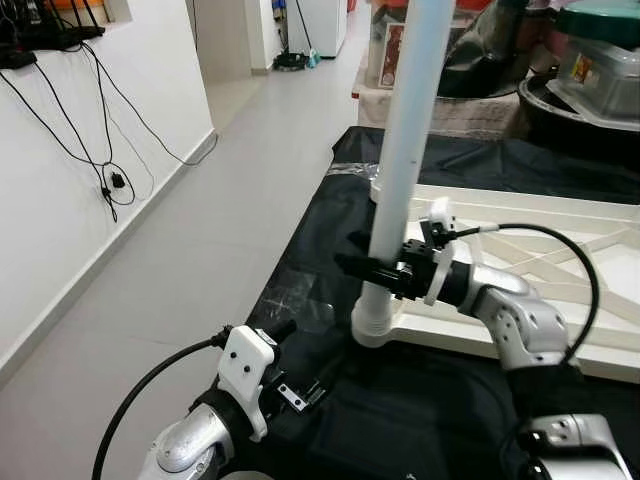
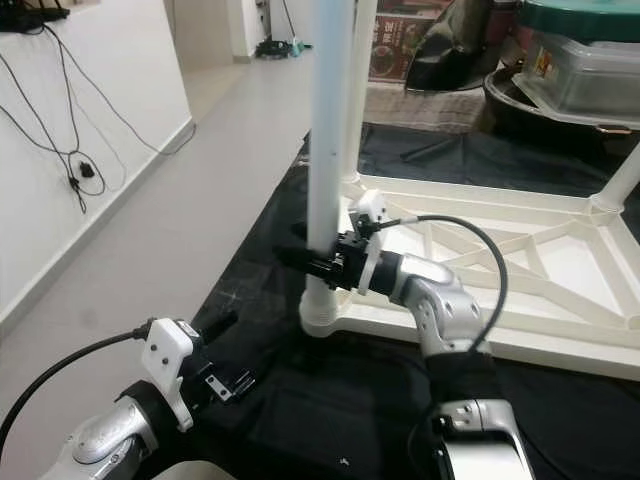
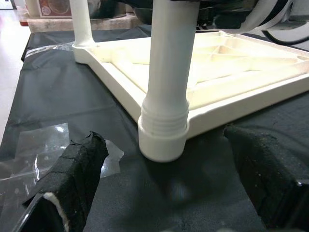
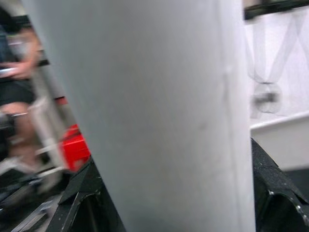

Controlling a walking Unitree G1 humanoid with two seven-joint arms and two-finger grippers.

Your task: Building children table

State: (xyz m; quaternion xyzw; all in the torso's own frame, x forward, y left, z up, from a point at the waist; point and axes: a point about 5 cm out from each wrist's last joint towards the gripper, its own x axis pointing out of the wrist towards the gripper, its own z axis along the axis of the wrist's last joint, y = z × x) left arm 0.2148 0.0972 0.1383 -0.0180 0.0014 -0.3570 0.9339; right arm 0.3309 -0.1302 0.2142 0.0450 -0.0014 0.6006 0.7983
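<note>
Nearest the camera, left gripper point(image 3: 164, 193): jaws apart, low over the black sheet point(image 1: 420, 400), just short of the leg socket point(image 1: 372, 325). At the socket: white table leg point(image 1: 405, 150), upright, seated in the overturned tabletop's point(image 1: 560, 260) corner. Right gripper point(image 1: 385, 268): jaws clamped on the leg above the socket. Beyond: storage boxes point(image 1: 600, 60).

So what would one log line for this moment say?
right gripper: shut on upright white plastic table leg | leg foot in corner socket of upturned white tabletop | left gripper: open, low over black sheet
</note>
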